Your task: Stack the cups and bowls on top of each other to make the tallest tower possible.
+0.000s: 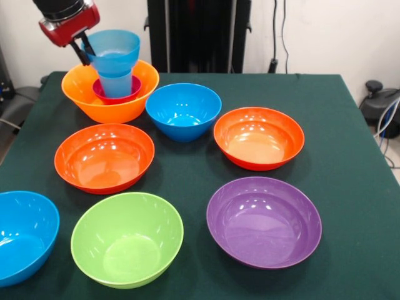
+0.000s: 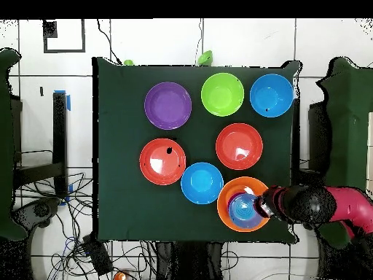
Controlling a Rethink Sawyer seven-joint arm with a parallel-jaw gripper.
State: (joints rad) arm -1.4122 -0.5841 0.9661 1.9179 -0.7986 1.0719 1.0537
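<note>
The tower stands at the far left in the front view. A large yellow-orange bowl point(image 1: 106, 111) holds a small magenta bowl point(image 1: 106, 94). A light-blue tumbler point(image 1: 117, 83) stands in the magenta bowl, and a small pale-blue bowl point(image 1: 115, 51) sits upright on top of it. My gripper point(image 1: 84, 50) is at the pale-blue bowl's left rim, its fingers straddling the rim and shut on it. In the overhead view the gripper point(image 2: 264, 205) is at the right edge of the pale-blue bowl point(image 2: 242, 209), inside the yellow-orange bowl point(image 2: 226, 211).
Loose on the green cloth are a blue bowl point(image 1: 183, 111) right beside the tower, two red-orange bowls point(image 1: 104, 157) point(image 1: 259, 137), a purple bowl point(image 1: 264, 221), a lime-green bowl point(image 1: 127, 239) and a second blue bowl point(image 1: 22, 236) at the near left edge.
</note>
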